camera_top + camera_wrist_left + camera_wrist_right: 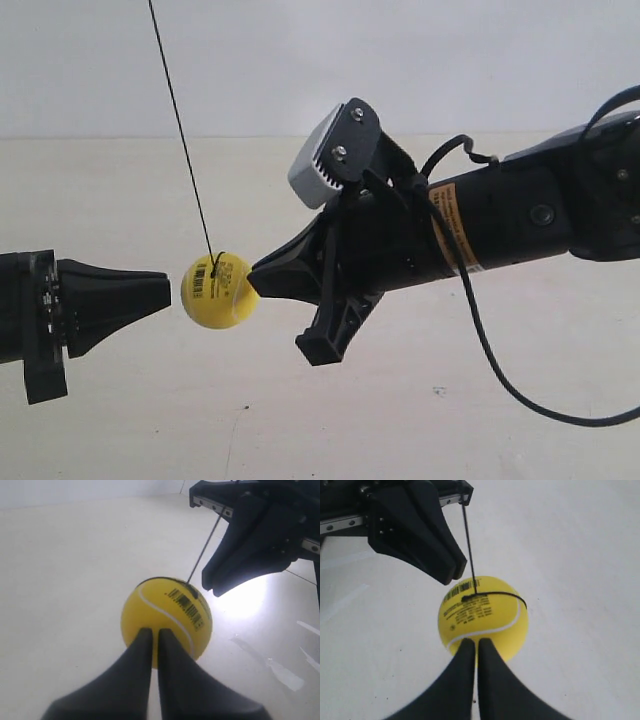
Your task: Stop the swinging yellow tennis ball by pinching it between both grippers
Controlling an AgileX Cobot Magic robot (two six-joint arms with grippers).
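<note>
Left pincer (pixel 153 632) and right pincer (pixel 475 642) flank the yellow tennis ball (pixel 218 291).

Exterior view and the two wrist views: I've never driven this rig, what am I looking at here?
Two black robot arms face each other. The exterior view sees them side-on: a yellow tennis ball hangs on a thin string above a pale surface. Each wrist view looks along one arm's own fingers: the left gripper and the right gripper, both shut to a point aimed at the ball. Nothing is gripped. Side-on, the tip at the exterior view's right meets the ball; the tip at its left shows a slight gap.
</note>
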